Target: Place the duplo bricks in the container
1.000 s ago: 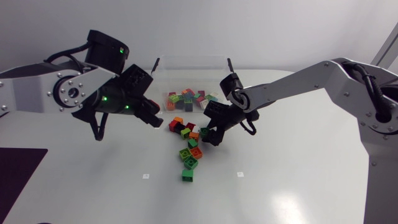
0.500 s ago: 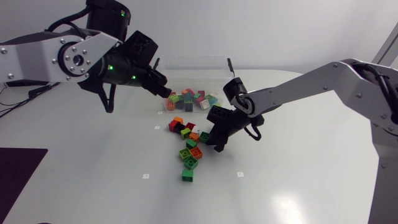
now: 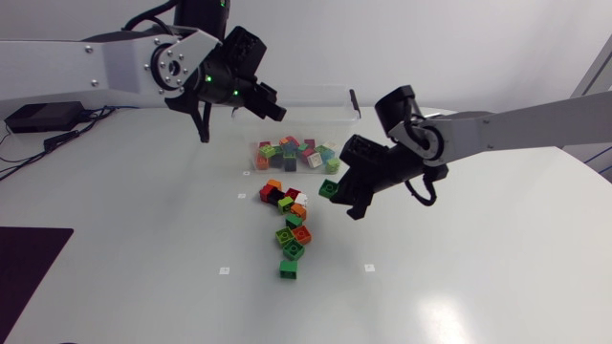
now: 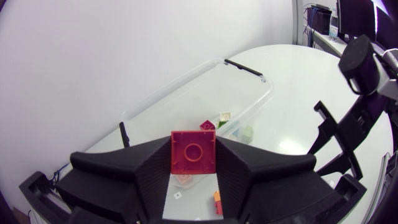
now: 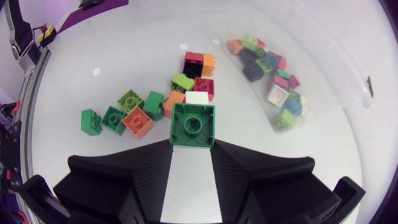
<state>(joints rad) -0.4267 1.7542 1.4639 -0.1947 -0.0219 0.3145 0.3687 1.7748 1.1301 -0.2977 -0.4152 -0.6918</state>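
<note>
My left gripper hangs over the left end of the clear plastic container, shut on a red duplo brick that shows between its fingers in the left wrist view. My right gripper is above the table just right of the loose pile, shut on a green brick, which is also clear in the right wrist view. Several bricks lie inside the container. More bricks in red, orange, green, black and white stay scattered on the table in front of it.
The loose pile lies just ahead of my right gripper. One green brick sits nearest the front. A black clip is on the container's far rim. My right arm shows beside the container in the left wrist view.
My left arm rose and swung right to above the container with the red brick. My right gripper shut on a green brick from the pile and lifted it up and to the right.
</note>
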